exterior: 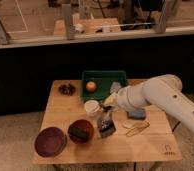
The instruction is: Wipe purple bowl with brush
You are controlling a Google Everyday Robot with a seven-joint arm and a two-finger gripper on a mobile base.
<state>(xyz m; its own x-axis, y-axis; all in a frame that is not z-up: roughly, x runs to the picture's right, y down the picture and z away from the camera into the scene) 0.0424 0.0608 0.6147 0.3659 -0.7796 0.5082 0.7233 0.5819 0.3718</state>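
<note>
While clamping brush (108, 129), claw (106, 116) hangs mid-table (140, 148) — edges distant.

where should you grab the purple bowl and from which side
Probably its rim, pinched from above on the side away from the red-brown bowl: the purple bowl sits upright, wide and shallow, too broad to span. The end effector, shut on the brush, hangs over the table middle.

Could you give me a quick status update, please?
Pincer shut on brush, just right of white cup. Purple bowl front-left, not yet reached. Red-brown bowl with sponge sits between.
</note>
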